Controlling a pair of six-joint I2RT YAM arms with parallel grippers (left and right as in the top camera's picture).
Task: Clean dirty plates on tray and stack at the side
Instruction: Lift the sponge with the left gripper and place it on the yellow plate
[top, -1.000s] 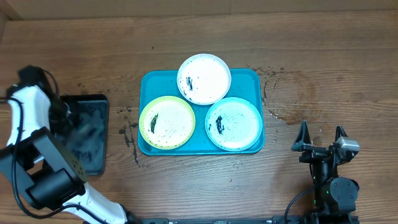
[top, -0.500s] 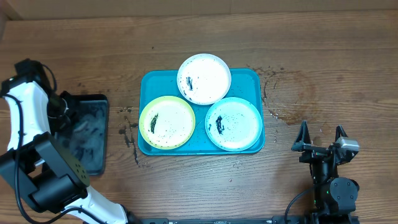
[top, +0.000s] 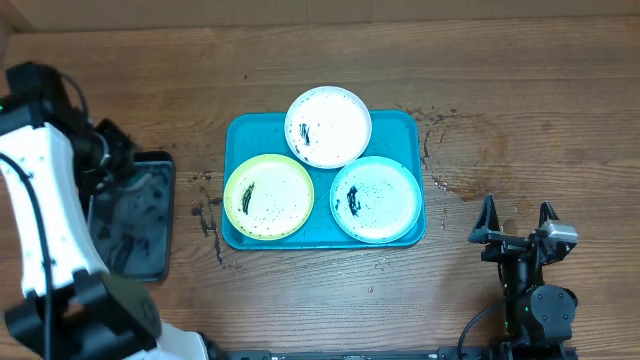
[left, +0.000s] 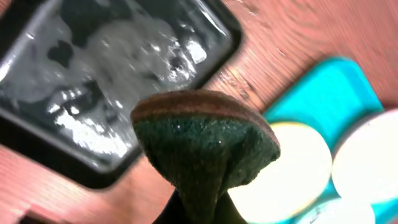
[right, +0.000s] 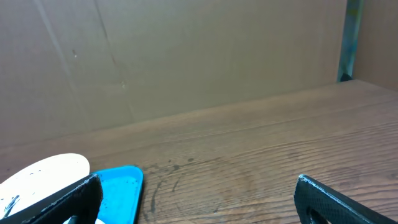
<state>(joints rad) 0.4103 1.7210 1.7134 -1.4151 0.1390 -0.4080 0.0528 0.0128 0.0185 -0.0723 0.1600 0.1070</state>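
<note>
At mid-table, on brown wood: turquoise tray (top: 250, 135), long sides running left to right, all three dirty plates inside it. White plate (top: 328, 126) at the far middle, reaching over the far rim. Yellow-green plate (top: 268, 197) at the near left, light blue plate (top: 375, 199) at the near right, the two just beside each other. White plate's near edge touching or slightly overlapping both, hard to tell which. Dark smear and specks on every plate. Dark splashes (top: 207, 212) on the wood just beside the tray, on both its short sides.

Off to the left, well apart from the turquoise tray: smaller black tray (top: 140, 215), wet and foamy inside.

Over that black tray: left gripper (left: 193, 210), clenched on a sponge (left: 205, 143). Green scouring face toward the wrist camera, brown layer along the top edge, lower end squeezed narrow by the pinch. Sponge lifted clear, with the black tray, a corner of the turquoise tray and the yellow-green plate behind it. From overhead, fingers and sponge visible just right of the white arm; probably above the black tray's far end.

Near the table's front right, well apart from the tray: right gripper (top: 515, 222), jaws spread wide, nothing between them. From its wrist camera: black fingertips (right: 62, 202) at the lower corners, bare wood between, a tray corner and the white plate's edge at lower left, cardboard wall (right: 186, 56) beyond.
</note>
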